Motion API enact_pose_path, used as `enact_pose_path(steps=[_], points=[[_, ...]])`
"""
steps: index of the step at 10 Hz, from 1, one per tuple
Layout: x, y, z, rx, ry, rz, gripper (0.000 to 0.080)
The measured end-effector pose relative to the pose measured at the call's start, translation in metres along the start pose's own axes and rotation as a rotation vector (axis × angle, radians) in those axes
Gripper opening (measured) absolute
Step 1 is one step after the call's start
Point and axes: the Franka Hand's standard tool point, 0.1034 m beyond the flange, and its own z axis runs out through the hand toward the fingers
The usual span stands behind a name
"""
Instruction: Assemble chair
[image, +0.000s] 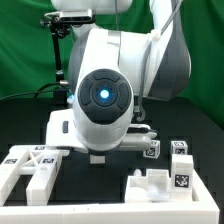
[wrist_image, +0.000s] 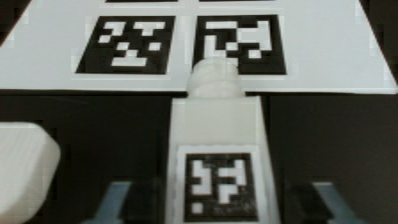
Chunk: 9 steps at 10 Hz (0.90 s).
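In the wrist view a white chair bar (wrist_image: 215, 130) with a black-and-white tag (wrist_image: 217, 185) lies lengthwise between my fingers. Its rounded far end (wrist_image: 214, 78) reaches the edge of the marker board (wrist_image: 45, 60), which shows two large tags. My gripper (wrist_image: 221, 205) is open: one finger (wrist_image: 116, 200) and the other (wrist_image: 326, 200) stand on either side of the bar, each with a dark gap to it. In the exterior view the arm's body (image: 105, 95) hides the gripper and most of the bar.
In the exterior view a white tagged chair piece (image: 30, 168) lies at the front left. Tagged blocks (image: 180, 180) and small pieces (image: 150, 150) lie at the right. A rounded white piece (wrist_image: 25, 165) lies beside the bar in the wrist view.
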Motion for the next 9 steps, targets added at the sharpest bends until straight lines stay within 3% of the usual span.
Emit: enact_pose_path(steps=[5,7,8,9], points=[[-0.001,0.000,-0.003,0.001,0.000,-0.002,0.0284],[-0.028,-0.013,-0.050,0.036,-0.004,-0.042,0.0284],[-0.035,-0.014,-0.075,0.060,0.046,-0.068,0.0284],[-0.037,-0.011,-0.091,0.066,0.117,-0.099,0.0284]])
